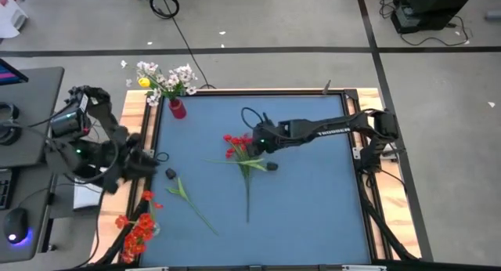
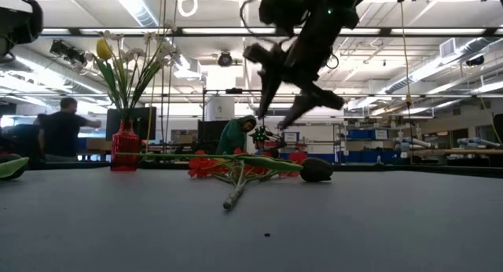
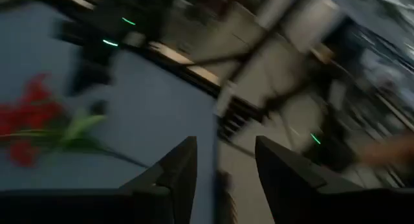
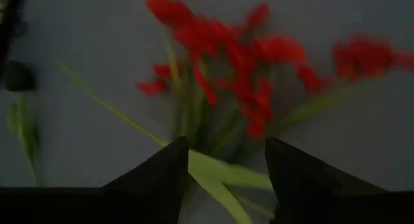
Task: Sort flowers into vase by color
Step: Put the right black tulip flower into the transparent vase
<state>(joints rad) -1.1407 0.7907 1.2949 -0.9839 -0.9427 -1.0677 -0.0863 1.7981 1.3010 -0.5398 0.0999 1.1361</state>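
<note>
Two dark arms work over the blue counter [image 1: 313, 200]. The right gripper [image 1: 252, 143] hangs above the red flower sprig [image 1: 237, 146] lying near the counter's middle, jaws apart and empty. The left gripper [image 1: 149, 159] moves high above the left edge, jaws apart. A red vase [image 1: 177, 107] holding white and yellow flowers [image 1: 166, 77] stands at the far left corner. More red flowers [image 1: 138, 228] lie off the near left corner.

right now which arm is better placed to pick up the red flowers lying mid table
Right: its hand hangs open directly over the red flowers. The left hand, also open, is moving high above the table's left edge.
</note>
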